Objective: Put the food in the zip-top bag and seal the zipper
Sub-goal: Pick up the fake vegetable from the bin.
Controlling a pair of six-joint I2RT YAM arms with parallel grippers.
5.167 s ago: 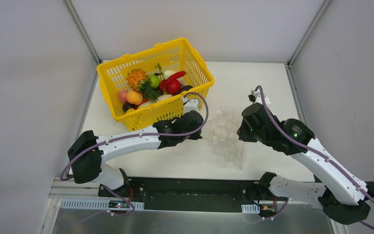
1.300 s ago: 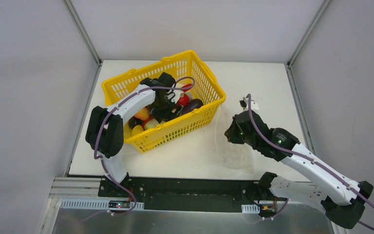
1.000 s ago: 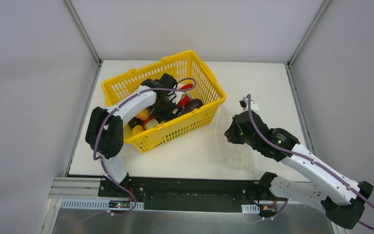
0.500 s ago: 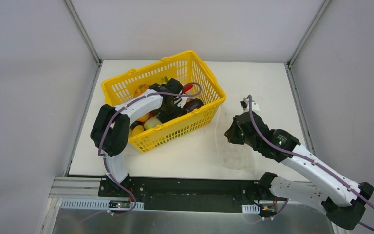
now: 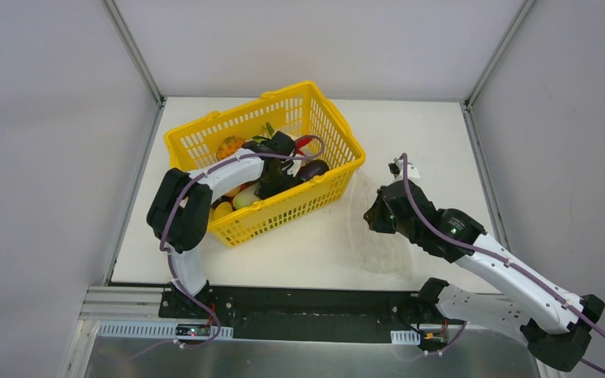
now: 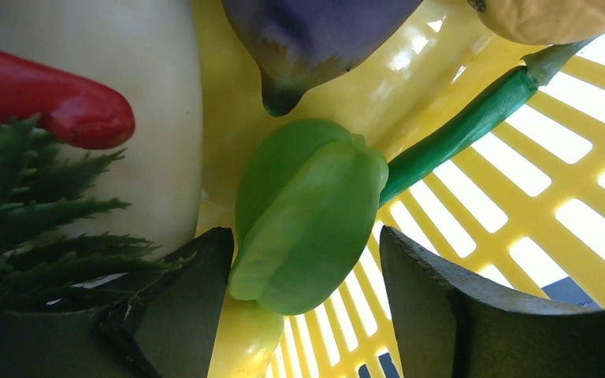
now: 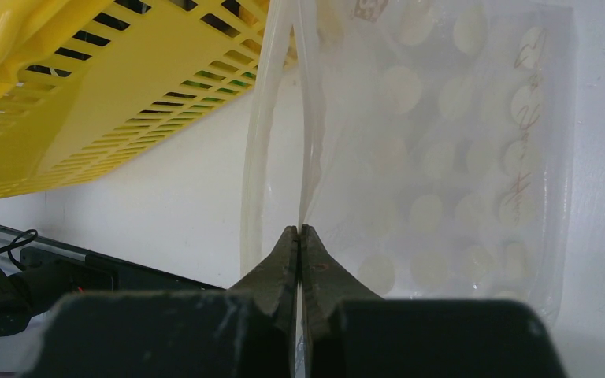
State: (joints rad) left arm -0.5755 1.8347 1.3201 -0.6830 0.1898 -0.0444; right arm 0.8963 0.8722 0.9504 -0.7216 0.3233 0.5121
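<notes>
The left gripper (image 6: 303, 246) is hanging open around the glossy green fruit (image 6: 307, 224) — likely slippery, so grab mid-body — while the right gripper (image 7: 299, 236) is pinching the floppy zip-top bag (image 7: 449, 150) by its rim.

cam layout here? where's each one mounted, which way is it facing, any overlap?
Top external: above and behind the bases, looking down at the table; both arms whole.
Left wrist: inside the yellow basket, facing its mesh and a green fruit; open left gripper astride it.
Right wrist: low over the table, facing the zip-top bag; shut right gripper pinches its edge.
Shared: basket in all three; bag in top and right wrist.
</notes>
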